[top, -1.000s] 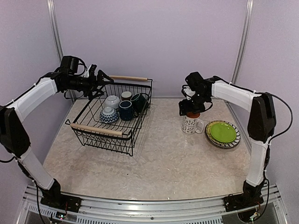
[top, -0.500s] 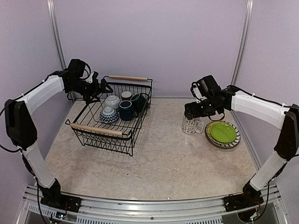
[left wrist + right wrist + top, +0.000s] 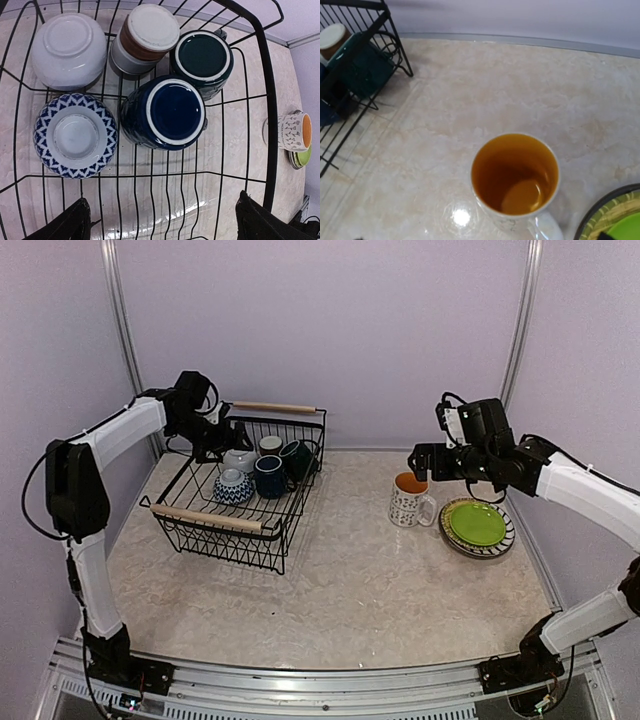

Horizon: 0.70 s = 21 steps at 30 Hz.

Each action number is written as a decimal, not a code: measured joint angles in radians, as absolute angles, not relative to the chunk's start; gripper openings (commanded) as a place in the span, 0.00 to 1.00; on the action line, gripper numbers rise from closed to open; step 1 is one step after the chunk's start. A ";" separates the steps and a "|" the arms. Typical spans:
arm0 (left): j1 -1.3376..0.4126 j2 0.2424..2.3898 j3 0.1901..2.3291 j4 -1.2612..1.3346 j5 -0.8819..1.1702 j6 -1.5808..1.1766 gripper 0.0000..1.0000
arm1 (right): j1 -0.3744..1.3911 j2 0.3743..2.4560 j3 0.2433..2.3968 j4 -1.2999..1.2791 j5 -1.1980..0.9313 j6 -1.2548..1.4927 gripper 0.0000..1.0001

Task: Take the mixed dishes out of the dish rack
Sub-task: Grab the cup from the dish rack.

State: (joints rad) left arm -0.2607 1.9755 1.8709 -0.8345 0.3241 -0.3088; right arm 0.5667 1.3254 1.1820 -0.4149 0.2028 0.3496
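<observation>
Overhead, the rack (image 3: 205, 517) sits at 10 o'clock on the surface (image 3: 340, 590), mug (image 3: 410, 505) and plates (image 3: 478, 525) at 3 o'clock; the mug's print is unreadable. The left wrist view shows five dishes (image 3: 165, 112) upside down under the spread left end effector (image 3: 167, 225); the right end effector (image 3: 422, 465) hangs spread above the mug.

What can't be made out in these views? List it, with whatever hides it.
Top view: plates under the lime green plate, covered by it; only rims show.
Left wrist view: insides of the dishes in the dish rack, all upside down.
Right wrist view: the patterned mug's outside, seen from straight above.
</observation>
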 measured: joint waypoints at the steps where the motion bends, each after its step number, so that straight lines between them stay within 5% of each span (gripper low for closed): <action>1: -0.271 1.993 1.892 -0.837 0.323 -0.303 0.97 | 0.567 1.325 1.176 -0.410 0.199 0.350 0.99; 13: -0.373 2.323 2.321 -0.936 0.200 -0.249 0.99 | 0.567 1.210 1.095 -0.350 0.149 0.365 1.00; 21: -0.379 2.444 2.409 -0.966 0.158 -0.249 0.99 | 0.567 1.184 1.081 -0.338 0.147 0.369 1.00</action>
